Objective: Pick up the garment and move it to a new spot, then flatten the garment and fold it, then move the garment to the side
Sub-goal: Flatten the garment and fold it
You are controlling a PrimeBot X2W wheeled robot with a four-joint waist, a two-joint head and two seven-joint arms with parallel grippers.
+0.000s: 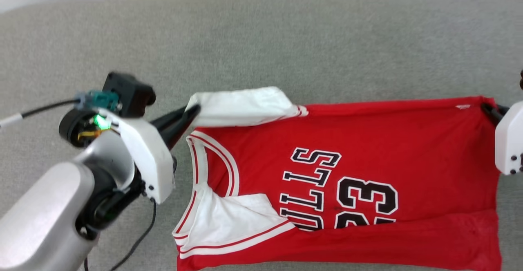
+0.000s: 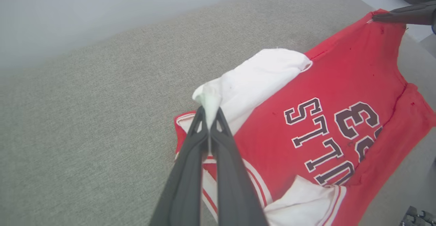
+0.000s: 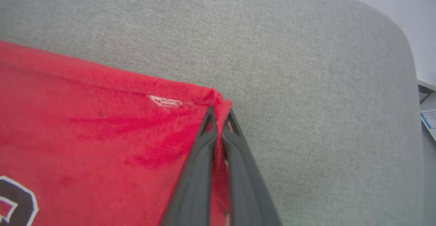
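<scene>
Obscuring lettering (image 1: 314,157): folded garment (image 1: 408,132) edge.

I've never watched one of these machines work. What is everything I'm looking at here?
garment: one, red with white panels and dark lettering, spread across the padded surface, near edge folded over the lettering
padded surface: one, grey fabric, under the garment
cable: one, black, hanging below the left arm
left gripper: one, dark fingers shut on the garment's white shoulder corner
right gripper: one, dark fingers shut on the garment's red hem corner
</scene>
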